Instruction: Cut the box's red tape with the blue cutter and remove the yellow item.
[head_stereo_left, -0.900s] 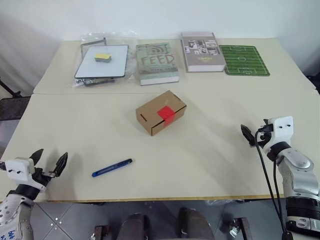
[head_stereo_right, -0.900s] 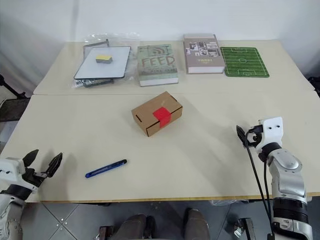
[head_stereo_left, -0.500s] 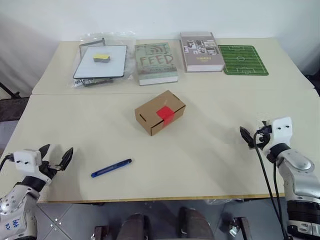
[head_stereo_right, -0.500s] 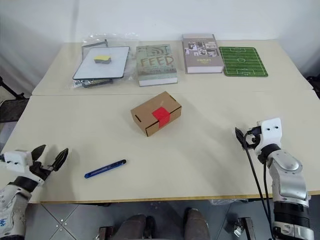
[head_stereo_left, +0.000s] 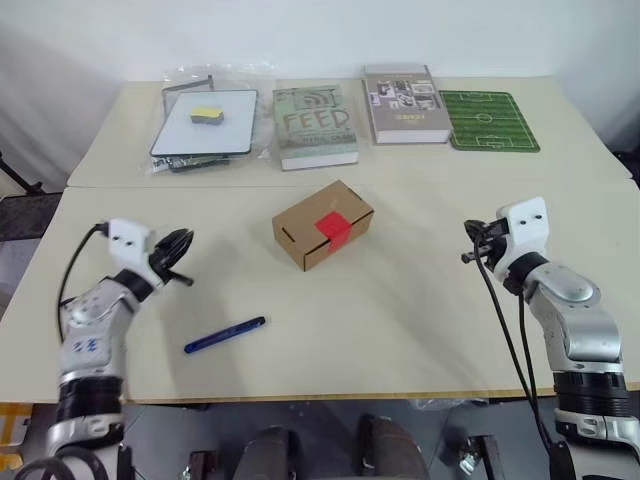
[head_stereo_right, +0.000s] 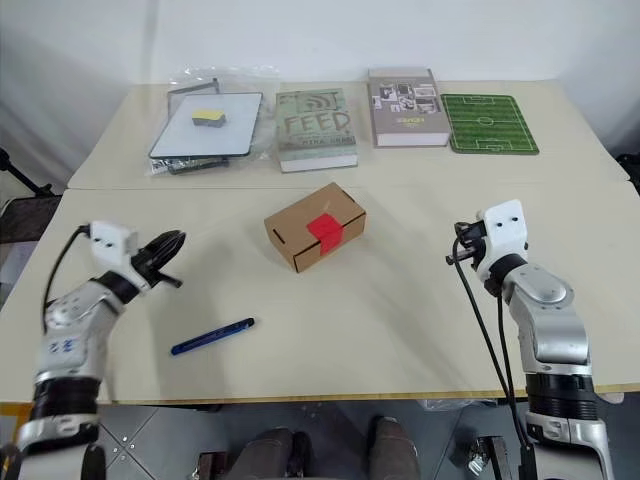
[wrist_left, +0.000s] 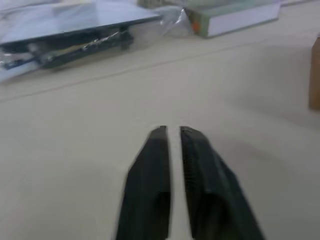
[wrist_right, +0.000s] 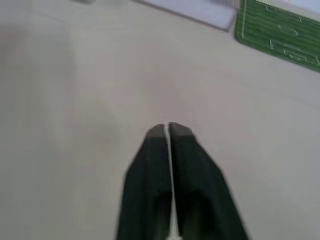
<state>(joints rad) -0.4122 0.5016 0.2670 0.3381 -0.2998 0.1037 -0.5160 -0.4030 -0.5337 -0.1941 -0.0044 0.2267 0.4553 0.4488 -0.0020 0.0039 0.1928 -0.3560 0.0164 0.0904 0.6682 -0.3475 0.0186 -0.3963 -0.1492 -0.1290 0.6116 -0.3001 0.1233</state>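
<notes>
Head views: the blue cutter (head_stereo_left: 225, 335) lies flat on the cream table (head_stereo_left: 400, 310), near-left of the box (head_stereo_left: 322, 223) with its red tape (head_stereo_left: 332, 228), long axis slanting toward the box. The left gripper (head_stereo_left: 181, 258), pinched shut and empty, hovers just beyond the cutter, nearer than the right gripper (head_stereo_left: 471, 245).

Wrist views: both grippers' fingers (wrist_right: 170, 150) meet over bare tabletop.

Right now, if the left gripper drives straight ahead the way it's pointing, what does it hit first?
Probably nothing nearby: the left gripper, shut, points across bare table toward the bagged whiteboard stack at the back. The box sits off to one side of that line. Depth is unclear.
</notes>
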